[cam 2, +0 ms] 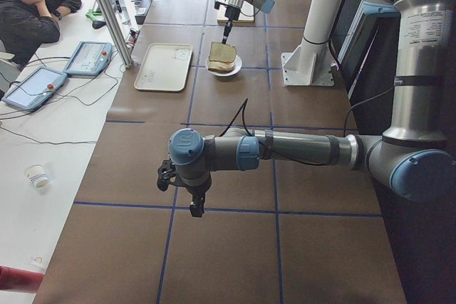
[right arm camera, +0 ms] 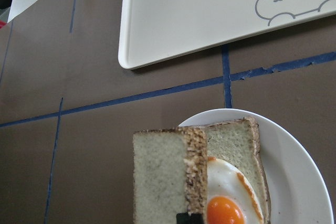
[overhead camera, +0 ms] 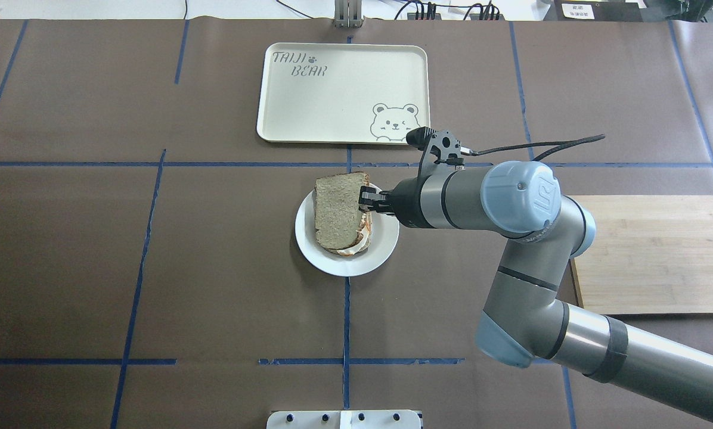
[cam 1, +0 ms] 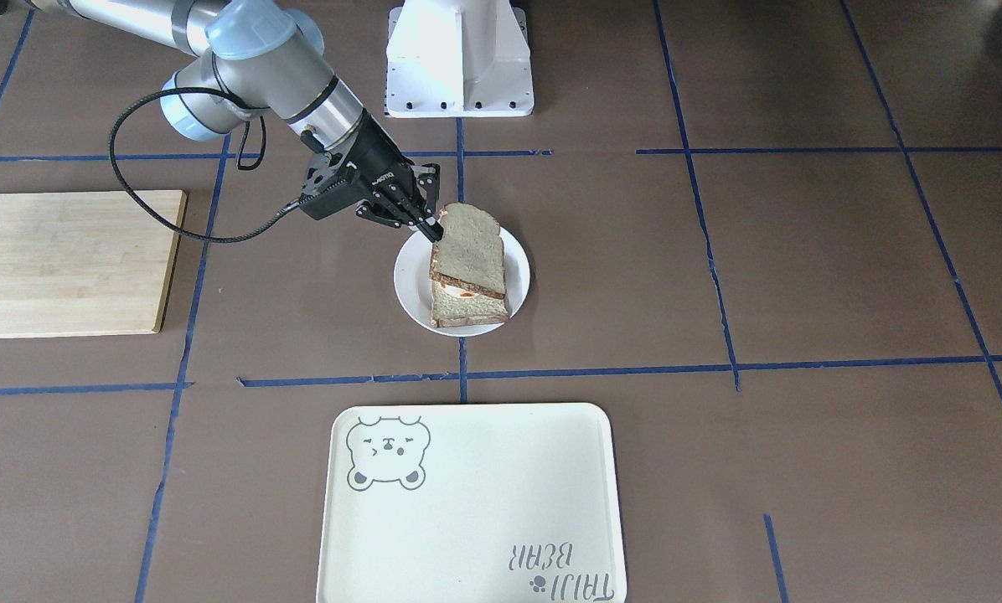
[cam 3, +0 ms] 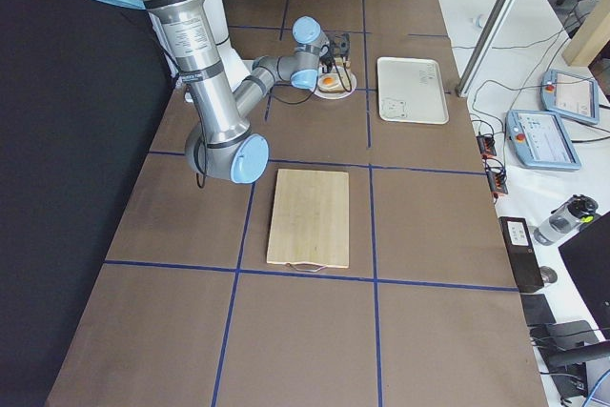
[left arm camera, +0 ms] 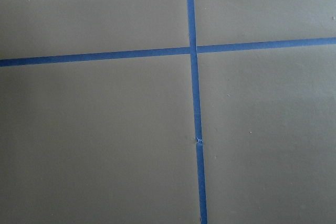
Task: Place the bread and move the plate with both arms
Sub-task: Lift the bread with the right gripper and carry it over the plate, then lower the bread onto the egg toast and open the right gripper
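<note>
The plain bread slice [cam 1: 467, 251] is tilted over the small white plate [cam 1: 406, 289]. Its near edge hangs above a lower slice [cam 1: 469, 312] that bears a fried egg [right arm camera: 226, 208]; its far edge is raised. My right gripper [cam 1: 431, 227] is shut on that raised edge, coming in from the cutting-board side. In the overhead view the bread [overhead camera: 335, 211] covers most of the egg slice on the plate [overhead camera: 386, 253], with the right gripper [overhead camera: 365, 199] at its edge. My left gripper [cam 2: 195, 208] hangs over bare table far from the plate; I cannot tell whether it is open.
The cream bear-print tray [overhead camera: 341, 89] lies just beyond the plate, with nothing on it. A wooden cutting board [overhead camera: 648, 256] lies on the right arm's side. The white pedestal [cam 1: 459, 59] stands at the robot's edge. An operator [cam 2: 28, 5] sits off the table.
</note>
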Tool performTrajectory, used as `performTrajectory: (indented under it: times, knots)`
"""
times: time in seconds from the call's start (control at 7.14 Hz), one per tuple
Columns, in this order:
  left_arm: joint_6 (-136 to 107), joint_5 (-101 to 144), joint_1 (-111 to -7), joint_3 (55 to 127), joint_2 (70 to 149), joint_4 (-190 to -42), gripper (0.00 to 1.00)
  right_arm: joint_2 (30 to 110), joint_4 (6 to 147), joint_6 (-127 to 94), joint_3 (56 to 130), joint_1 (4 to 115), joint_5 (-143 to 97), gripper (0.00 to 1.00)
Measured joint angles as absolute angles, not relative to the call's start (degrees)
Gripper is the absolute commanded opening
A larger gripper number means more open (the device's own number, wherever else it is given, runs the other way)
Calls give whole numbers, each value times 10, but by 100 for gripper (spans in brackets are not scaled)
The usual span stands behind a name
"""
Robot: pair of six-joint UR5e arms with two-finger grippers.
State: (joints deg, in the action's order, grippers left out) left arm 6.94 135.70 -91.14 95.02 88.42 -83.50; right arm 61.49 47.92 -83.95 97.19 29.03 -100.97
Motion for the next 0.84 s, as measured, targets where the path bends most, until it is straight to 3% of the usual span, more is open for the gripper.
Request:
performTrajectory:
  times: [0.56, 0.7, 0.84]
  knots:
    - [69, 1358, -911, 951, 885, -835, 100, 610, 479, -817, 922, 285, -1007, 4]
    - [69, 1358, -911, 951, 885, -835, 100, 612, 479, -816, 920, 284, -1008, 37]
    - [69, 1358, -911, 952, 885, -835, 100, 613, 479, -816, 919, 284, -1008, 96]
